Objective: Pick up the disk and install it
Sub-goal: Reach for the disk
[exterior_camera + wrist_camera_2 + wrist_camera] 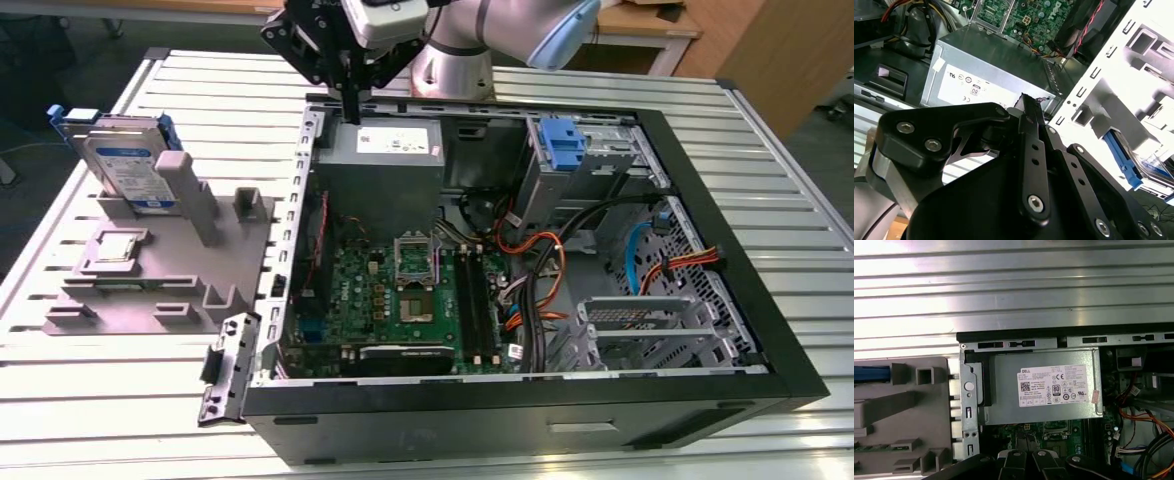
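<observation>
**Silver-grey labelled disk (130,165) in grey plastic fixture (167,285), black gripper (352,112) empty**

Exterior view's left: disk, blue carrier frame round it, stands upright in fixture on slatted metal table (747,150). Right of that, well apart: gripper hovers over grey metal power supply box (387,145) in open black computer case (534,410), fingers pressed together on nothing.

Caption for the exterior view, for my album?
Gripper above open computer case; the disk stands on edge in a grey holder.
</observation>
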`<action>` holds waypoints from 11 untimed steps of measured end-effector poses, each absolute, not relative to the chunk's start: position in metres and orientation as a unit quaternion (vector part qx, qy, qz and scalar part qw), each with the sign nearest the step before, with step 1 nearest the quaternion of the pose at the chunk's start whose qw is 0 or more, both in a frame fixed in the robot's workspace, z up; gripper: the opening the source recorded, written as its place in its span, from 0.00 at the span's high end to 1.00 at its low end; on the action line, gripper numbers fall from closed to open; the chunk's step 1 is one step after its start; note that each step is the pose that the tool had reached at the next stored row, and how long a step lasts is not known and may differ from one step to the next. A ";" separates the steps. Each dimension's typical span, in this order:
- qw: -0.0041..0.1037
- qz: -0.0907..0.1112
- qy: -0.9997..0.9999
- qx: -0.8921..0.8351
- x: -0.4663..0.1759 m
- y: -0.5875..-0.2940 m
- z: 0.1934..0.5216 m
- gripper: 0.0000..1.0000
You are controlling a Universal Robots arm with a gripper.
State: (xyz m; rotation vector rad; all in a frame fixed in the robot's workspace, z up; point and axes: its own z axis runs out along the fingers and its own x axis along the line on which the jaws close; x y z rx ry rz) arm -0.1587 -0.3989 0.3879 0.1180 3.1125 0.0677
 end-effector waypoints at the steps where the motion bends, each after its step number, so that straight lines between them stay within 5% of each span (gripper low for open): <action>1: 0.013 0.022 0.999 0.038 -0.159 -0.399 0.388 0.90; 11: 0.013 0.022 0.999 0.038 -0.164 -0.399 0.387 0.90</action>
